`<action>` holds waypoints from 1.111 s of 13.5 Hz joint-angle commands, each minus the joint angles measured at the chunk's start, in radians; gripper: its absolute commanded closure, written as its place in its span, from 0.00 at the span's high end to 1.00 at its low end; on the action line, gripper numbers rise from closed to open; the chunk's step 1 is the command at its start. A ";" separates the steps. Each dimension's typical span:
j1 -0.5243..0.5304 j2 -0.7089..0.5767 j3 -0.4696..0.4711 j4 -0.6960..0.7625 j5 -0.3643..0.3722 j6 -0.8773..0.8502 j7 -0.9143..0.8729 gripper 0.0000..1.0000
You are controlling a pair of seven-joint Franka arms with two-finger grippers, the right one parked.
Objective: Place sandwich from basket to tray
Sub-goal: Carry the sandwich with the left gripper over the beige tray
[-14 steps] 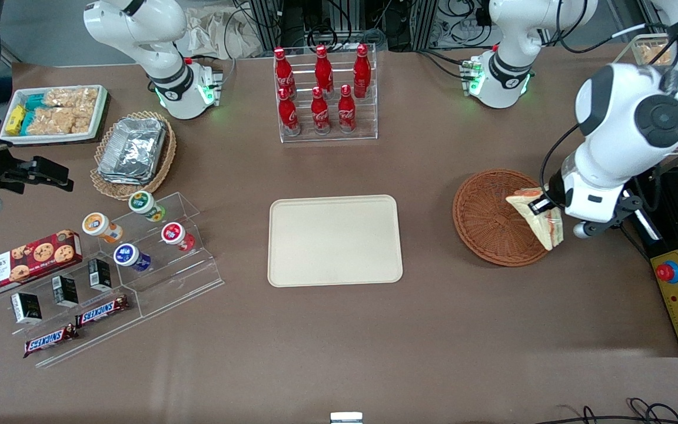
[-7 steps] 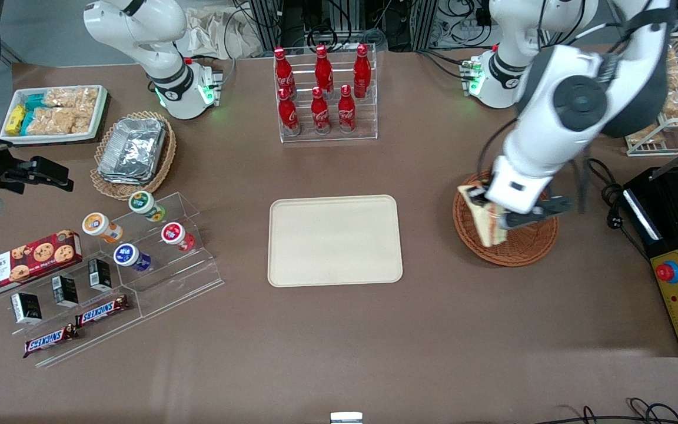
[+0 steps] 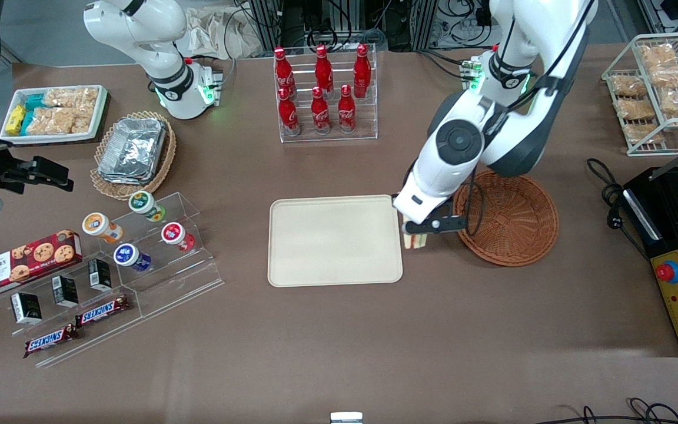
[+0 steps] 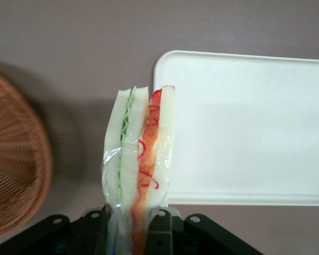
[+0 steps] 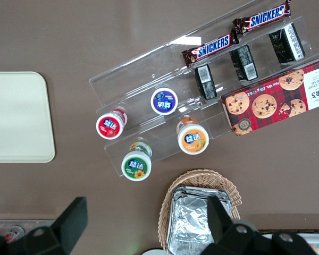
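gripper [image 3: 414, 235] clamped on the sandwich [image 4: 140, 159], held in the air just beside the tray [image 3: 334, 240] edge nearest the basket [image 3: 507, 217], so releasing now risks it landing on the rim or the table and toppling off.

Brown table [image 3: 339, 353]; cable tangle [image 3: 339, 23] above.

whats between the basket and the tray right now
The hand, shut on the sandwich, hangs over the strip of table between basket and tray. Front and left wrist views both show it.
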 commanded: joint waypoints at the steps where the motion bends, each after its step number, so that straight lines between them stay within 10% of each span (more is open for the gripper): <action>1: -0.045 0.093 0.006 0.036 0.011 0.113 0.011 0.00; 15: -0.079 0.260 0.006 0.042 0.111 0.264 0.019 0.00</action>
